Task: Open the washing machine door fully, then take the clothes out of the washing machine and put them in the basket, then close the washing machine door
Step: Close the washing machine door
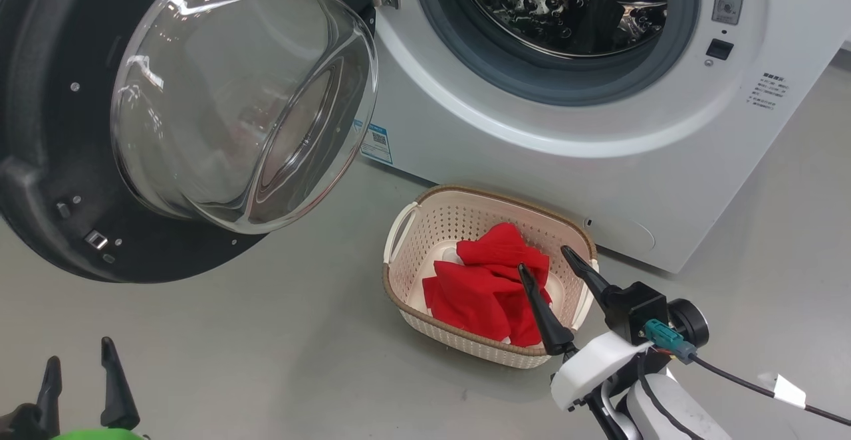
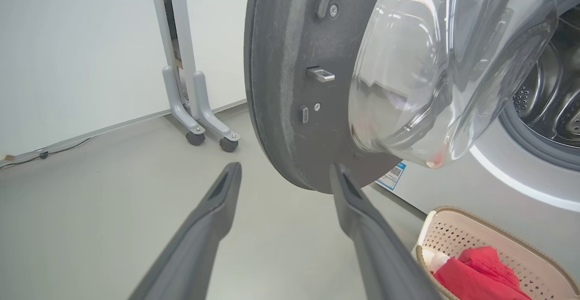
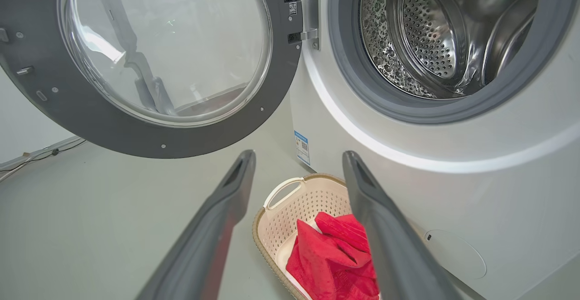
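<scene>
The washing machine door point(image 1: 60, 181) stands swung wide open to the left, its clear glass bowl point(image 1: 239, 94) bulging outward. The white washing machine point(image 1: 532, 161) shows a grey rubber ring and a bare steel drum point(image 3: 430, 32). In front of it the cream basket point(image 1: 425, 227) holds the red clothes point(image 1: 485, 287). My right gripper point(image 1: 542, 257) hovers open just above the basket and the clothes point(image 3: 331, 254), holding nothing. My left gripper point(image 1: 80, 360) is open at the lower left, below the door's edge point(image 2: 272, 109), with nothing between its fingers point(image 2: 217, 205).
A blue sticker point(image 1: 377, 142) sits low on the machine's front. A wheeled grey stand point(image 2: 190, 96) is by the white wall beyond the door. Cables run along the wall base point(image 2: 45, 155). Grey floor point(image 1: 266, 347) stretches left of the basket.
</scene>
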`<state>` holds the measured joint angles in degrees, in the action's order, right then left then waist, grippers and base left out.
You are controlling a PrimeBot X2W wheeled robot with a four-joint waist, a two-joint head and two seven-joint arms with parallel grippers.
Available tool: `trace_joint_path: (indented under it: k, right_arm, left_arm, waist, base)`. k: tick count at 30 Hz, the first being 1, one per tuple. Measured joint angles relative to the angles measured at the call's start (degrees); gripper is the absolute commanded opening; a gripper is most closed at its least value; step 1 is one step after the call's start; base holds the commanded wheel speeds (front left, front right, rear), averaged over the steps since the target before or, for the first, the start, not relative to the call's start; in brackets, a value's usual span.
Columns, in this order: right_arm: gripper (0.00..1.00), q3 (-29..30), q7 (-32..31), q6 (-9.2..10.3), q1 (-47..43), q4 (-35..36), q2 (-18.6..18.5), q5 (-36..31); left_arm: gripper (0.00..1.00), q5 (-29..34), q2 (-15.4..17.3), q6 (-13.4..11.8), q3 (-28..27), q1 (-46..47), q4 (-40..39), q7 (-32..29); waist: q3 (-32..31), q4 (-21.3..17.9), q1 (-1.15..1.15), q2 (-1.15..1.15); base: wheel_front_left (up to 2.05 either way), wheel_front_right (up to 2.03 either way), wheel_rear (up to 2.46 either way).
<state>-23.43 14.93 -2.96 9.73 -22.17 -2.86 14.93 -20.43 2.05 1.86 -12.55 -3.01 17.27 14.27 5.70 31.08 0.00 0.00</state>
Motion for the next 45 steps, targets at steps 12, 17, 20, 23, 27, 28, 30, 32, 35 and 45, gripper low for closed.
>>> trace_joint_path:
  k: [12,17,20,23,27,28,30,32,35,45]
  right_arm:
    - [1.00,-1.4,0.0,0.00,2.3,-1.3,-0.2,0.3]
    - [1.00,-1.3,0.0,0.05,2.8,-1.8,-0.3,0.7]
    - [1.00,-1.1,0.0,0.08,2.8,-1.9,-0.3,1.4]
    - [1.00,-1.1,0.0,0.10,2.8,-2.0,-0.4,1.8]
    - [1.00,-1.0,0.0,0.13,3.0,-2.1,-0.4,2.3]
    - [1.00,-1.0,0.0,0.14,3.0,-2.1,-0.4,2.5]
    - [1.00,-0.9,0.0,0.15,3.1,-2.1,-0.4,2.5]
    - [1.00,-0.9,0.0,0.18,3.1,-2.2,-0.4,2.6]
    - [1.00,-0.8,0.0,0.67,3.1,-2.3,-0.4,2.6]
    - [1.00,-0.7,0.0,1.35,3.1,-2.3,-0.4,2.7]
  left_arm:
    - [0.47,-3.3,-0.1,-0.5,-0.6,-0.2,-0.8,0.0]
    - [0.00,-10.5,-0.1,0.2,-0.7,-0.2,0.9,0.0]
    - [0.00,-16.7,-0.1,1.3,-0.9,-0.1,1.7,0.0]
    - [0.00,-20.0,-0.2,2.6,-1.0,0.0,2.5,0.0]
    - [0.00,-26.9,-0.2,3.7,-1.5,0.1,3.7,0.0]
    - [0.00,-28.2,-0.2,4.0,-1.6,0.1,4.1,0.0]
    - [0.00,-31.8,-0.2,4.2,-1.9,0.4,5.2,0.0]
    - [0.00,-34.8,-0.2,4.6,-2.4,1.2,5.7,0.0]
    - [0.00,-37.4,-0.3,4.9,-3.2,3.0,6.0,0.1]
    - [0.00,-45.6,1.9,5.0,-9.1,10.5,5.8,-3.9]
  waist:
    - [0.7,0.3,0.00,0.00]
    - [1.0,0.3,0.00,0.00]
    - [1.1,0.3,0.00,0.00]
    - [1.2,0.3,0.00,0.00]
    - [1.3,0.3,0.00,0.00]
    - [1.3,0.2,0.00,0.00]
    - [1.4,0.2,0.00,0.00]
    - [1.5,0.2,0.01,0.00]
    - [1.6,0.2,0.00,0.00]
    - [2.1,0.1,0.01,0.00]
  base:
    - [0.00,0.00,0.00]
    - [0.00,0.00,0.00]
    - [0.00,0.00,0.00]
    - [0.00,0.00,0.00]
    - [0.00,0.00,0.00]
    - [0.00,0.00,0.00]
    - [0.00,0.00,0.00]
    - [0.00,0.00,0.00]
    - [0.00,0.00,0.00]
    - [0.00,0.00,0.00]
